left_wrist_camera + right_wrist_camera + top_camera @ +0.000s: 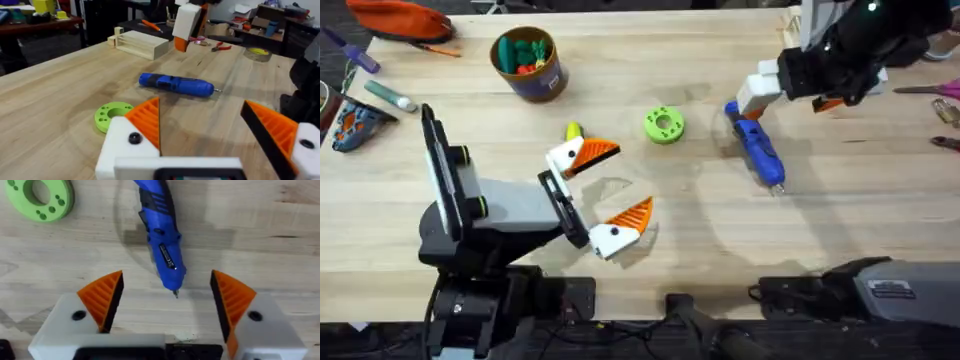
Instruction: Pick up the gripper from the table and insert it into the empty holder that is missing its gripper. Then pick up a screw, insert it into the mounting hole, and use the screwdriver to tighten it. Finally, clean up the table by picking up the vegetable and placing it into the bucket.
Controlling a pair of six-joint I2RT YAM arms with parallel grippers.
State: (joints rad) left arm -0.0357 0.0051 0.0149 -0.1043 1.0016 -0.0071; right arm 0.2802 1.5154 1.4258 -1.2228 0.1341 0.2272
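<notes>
1. On my left arm (pixel 490 205) I see a flat grey-white forearm and black joints with small yellow-green marks.
2. My left gripper (pixel 605 197) has two white angular finger bases, each with an orange ribbed wedge pad (pixel 146 120) with a dark side face.
3. A dark round screw (pixel 134 138) sits in each white base.
4. My right arm (pixel 855 45) is mostly black near the wrist.
5. My right gripper (pixel 167 300) matches it: white bases, orange ribbed pads (pixel 102 294), one dark screw (pixel 78 315) per base.
6. A grey housing with a label (pixel 895 290) sits at the right base.

One screwdriver (pixel 756 148), one green disc (pixel 663 125), one vegetable (pixel 574 131), one bucket (pixel 528 63)
</notes>
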